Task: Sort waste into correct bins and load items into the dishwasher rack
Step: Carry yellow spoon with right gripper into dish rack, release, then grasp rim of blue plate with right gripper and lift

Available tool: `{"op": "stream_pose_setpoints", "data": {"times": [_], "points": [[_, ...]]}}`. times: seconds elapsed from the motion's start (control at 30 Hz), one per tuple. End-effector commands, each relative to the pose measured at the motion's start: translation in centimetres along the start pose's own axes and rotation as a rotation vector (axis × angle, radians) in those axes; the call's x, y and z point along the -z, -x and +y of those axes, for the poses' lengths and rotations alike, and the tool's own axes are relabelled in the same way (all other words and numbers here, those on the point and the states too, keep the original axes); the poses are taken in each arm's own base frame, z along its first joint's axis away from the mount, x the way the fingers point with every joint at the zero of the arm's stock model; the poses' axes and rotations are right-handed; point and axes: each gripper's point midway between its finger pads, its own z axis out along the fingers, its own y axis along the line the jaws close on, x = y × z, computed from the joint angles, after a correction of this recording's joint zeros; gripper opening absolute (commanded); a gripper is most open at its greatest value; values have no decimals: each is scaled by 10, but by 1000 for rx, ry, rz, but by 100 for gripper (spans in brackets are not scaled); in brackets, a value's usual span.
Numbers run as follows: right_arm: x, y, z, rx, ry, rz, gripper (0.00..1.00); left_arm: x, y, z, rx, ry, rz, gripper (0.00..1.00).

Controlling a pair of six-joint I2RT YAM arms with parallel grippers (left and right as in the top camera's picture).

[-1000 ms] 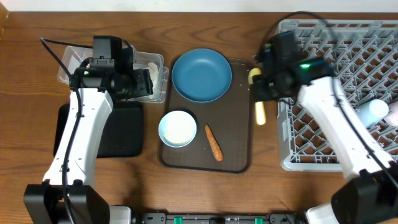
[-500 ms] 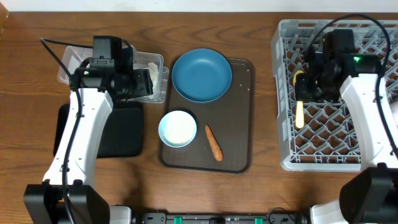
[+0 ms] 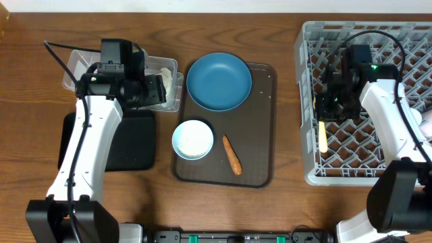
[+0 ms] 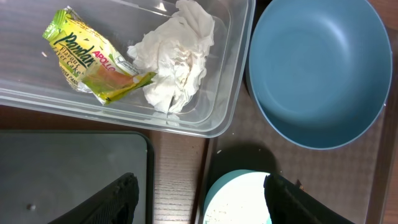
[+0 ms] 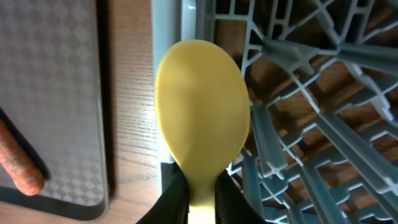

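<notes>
My right gripper (image 3: 331, 111) (image 5: 200, 190) is opening to let go of the pale yellow spoon (image 3: 323, 137) (image 5: 202, 106) over the left side of the grey dishwasher rack (image 3: 305, 158) (image 5: 298, 93). My left gripper (image 3: 158, 89) (image 4: 205, 202) is open and empty, hovering by the clear tub (image 3: 74, 71) (image 4: 37, 93). The tub holds the crumpled tissue (image 4: 177, 59) and the yellow-green wrapper (image 4: 87, 56). The dark blue plate (image 3: 219, 82) (image 4: 317, 68), the pale blue bowl (image 3: 193, 139) (image 4: 239, 199) with rice grains and the carrot piece (image 3: 232, 154) (image 5: 18, 165) lie on the brown tray. The cups are hidden.
The brown serving tray (image 3: 260, 135) sits mid-table between the arms. The black tray (image 3: 131, 145) (image 4: 68, 168) lies below the clear tub at the left. The right arm's cable arcs over the rack.
My right gripper carried the spoon from the brown tray's right edge rightward over the rack, then a little nearer the front. The left arm has not moved.
</notes>
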Motion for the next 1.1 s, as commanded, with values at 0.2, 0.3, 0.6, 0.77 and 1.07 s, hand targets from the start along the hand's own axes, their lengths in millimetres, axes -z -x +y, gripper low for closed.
{"op": "stream_pose_setpoints", "data": {"times": [0.2, 0.3, 0.6, 0.77, 1.07], "points": [[-5, -2, -1, 17, -8, 9, 45, 2, 2, 3, -13, 14, -6, 67], [-5, 0, -1, 18, -7, 2, 46, 2, 2, 3, -13, 14, -6, 67], [30, 48, 21, 84, 12, -172, 49, 2, 2, 3, -13, 14, -6, 67], [57, 99, 65, 196, 88, -396, 49, 2, 2, 3, -12, 14, -6, 67], [22, 130, 144, 275, 180, -469, 52, 2, 2, 3, -12, 14, -5, 67]]}}
